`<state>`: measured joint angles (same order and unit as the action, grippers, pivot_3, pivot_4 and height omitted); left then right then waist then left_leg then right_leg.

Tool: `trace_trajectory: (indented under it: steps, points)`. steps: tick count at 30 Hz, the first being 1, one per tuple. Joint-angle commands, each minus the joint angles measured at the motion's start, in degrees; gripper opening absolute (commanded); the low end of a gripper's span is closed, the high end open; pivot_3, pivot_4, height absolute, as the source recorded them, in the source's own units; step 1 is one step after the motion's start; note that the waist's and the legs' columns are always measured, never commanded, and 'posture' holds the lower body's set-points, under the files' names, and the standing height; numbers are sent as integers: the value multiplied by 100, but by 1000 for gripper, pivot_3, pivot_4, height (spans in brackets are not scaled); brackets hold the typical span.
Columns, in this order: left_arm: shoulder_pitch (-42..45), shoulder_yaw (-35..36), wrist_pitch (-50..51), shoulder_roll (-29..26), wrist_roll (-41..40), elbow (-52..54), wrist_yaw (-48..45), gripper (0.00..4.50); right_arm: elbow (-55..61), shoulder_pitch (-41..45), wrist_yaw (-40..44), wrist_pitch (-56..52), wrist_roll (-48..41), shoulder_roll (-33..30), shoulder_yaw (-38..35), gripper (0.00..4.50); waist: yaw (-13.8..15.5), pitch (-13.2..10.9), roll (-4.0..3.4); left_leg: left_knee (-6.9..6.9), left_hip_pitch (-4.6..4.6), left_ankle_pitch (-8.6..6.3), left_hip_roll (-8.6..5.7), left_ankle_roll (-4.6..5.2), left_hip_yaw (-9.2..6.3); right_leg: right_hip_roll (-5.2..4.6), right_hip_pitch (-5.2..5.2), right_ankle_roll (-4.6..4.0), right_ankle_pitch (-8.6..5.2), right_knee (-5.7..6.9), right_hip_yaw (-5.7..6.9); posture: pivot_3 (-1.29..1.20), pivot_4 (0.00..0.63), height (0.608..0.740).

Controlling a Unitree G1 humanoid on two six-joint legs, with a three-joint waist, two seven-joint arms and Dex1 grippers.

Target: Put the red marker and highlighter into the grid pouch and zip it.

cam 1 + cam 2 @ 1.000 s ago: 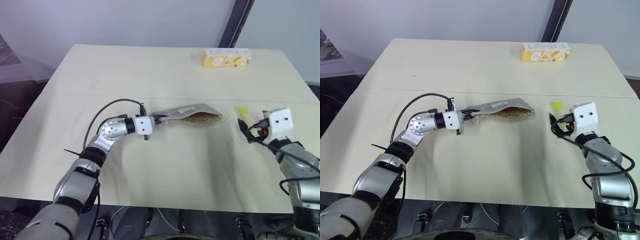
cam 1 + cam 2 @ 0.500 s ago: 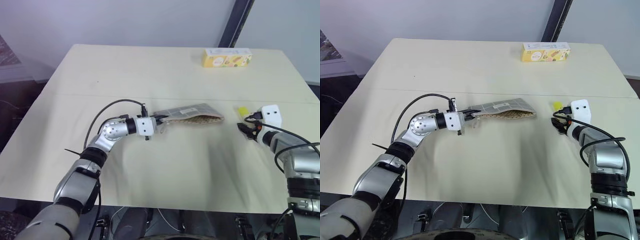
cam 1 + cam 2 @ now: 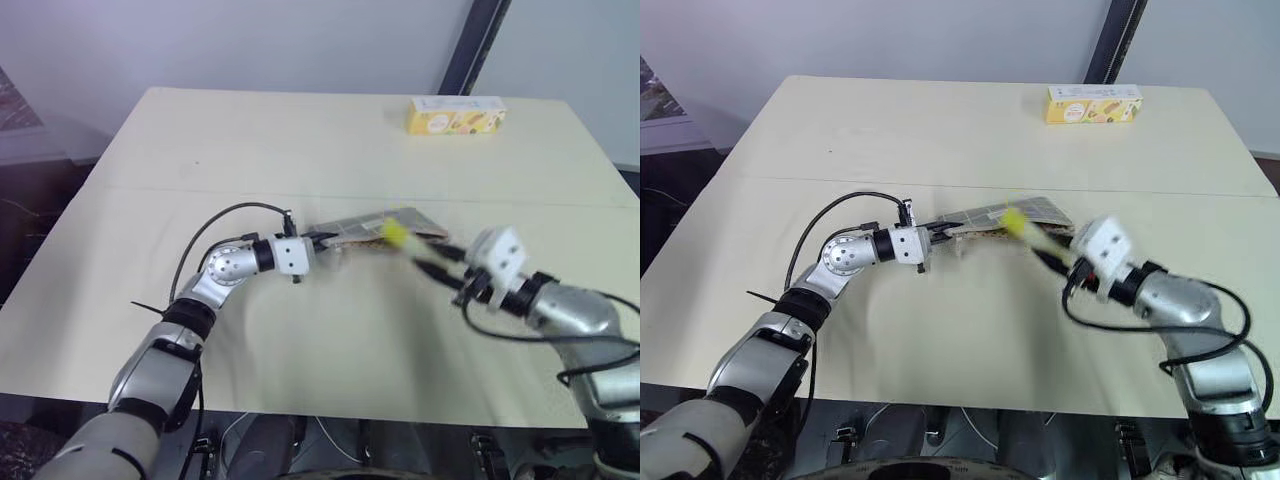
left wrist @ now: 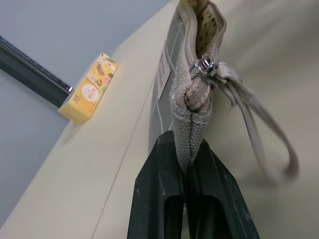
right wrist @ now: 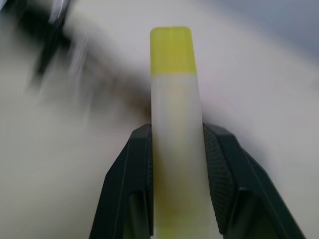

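Your left gripper (image 4: 187,164) is clamped tight on the end seam of the grid pouch (image 4: 187,64), right below the metal zip pull (image 4: 203,67). From the fingers the pouch runs straight ahead, standing on its long edge with the mouth gaping, so you can see the dotted lining inside. A pale strap (image 4: 259,134) loops down from the zip pull, beside the fingers, onto the table (image 3: 300,140).

Your right gripper (image 5: 174,149) has the highlighter (image 5: 173,114) pinched between both pads — the pale barrel sits squarely in the grip and the bright yellow cap sticks out past the fingertips. In the head views the cap (image 3: 1016,222) points toward your left gripper and sits near the middle of the pouch's long open side; whether it touches the fabric or has entered the mouth you cannot tell, since the right hand is blurred there.

The two claws face each other with the pouch between them, held only by the left one: the left at the zip end, the right by the long open side. Both are held above the tabletop.

The red marker cannot be made out from where you are looking.

Far beyond both grippers, at the back edge of the table, lies a yellow printed carton (image 3: 455,115) — well apart from the pouch and from either hand.
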<state>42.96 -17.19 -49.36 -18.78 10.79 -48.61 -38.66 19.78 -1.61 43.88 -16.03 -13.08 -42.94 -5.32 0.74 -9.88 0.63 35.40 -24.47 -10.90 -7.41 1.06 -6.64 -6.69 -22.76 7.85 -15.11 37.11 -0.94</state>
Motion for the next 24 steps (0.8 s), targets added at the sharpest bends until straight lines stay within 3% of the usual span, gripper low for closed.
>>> trace_trajectory:
  steps: [1, 8, 17, 24]
  points:
    - [162, 25, -178, 24, -11, 33, 35, 0, -166, 25, -48, 440, 258, -133, -238, 852, -22, 0, -1, 0, 1, 1, 0, 1, 0, 0, 5, 1, 0, 0, -1, 0, 150, 740]
    - [190, -7, -307, 15, -4, 7, -28, 0, -344, 295, -67, 516, 362, -148, -194, 852, -15, 0, -1, -11, 1, 3, 15, -2, -2, 16, 7, 1, 1, 4, -3, 0, 150, 740]
    - [217, -216, -924, -128, 26, 168, -280, 0, 429, 1094, 50, -1149, -111, -65, 203, 852, -1, 0, 0, -12, 0, 2, 12, -3, -4, 12, 7, 0, 1, 1, -3, 0, 150, 740]
    - [199, -193, -869, 39, -364, 264, -513, 0, 360, 1748, 291, -283, 950, -296, 1306, 852, -6, 0, 0, -11, -2, 2, 5, -2, -3, 2, -12, 1, 0, -1, -1, 0, 150, 740]
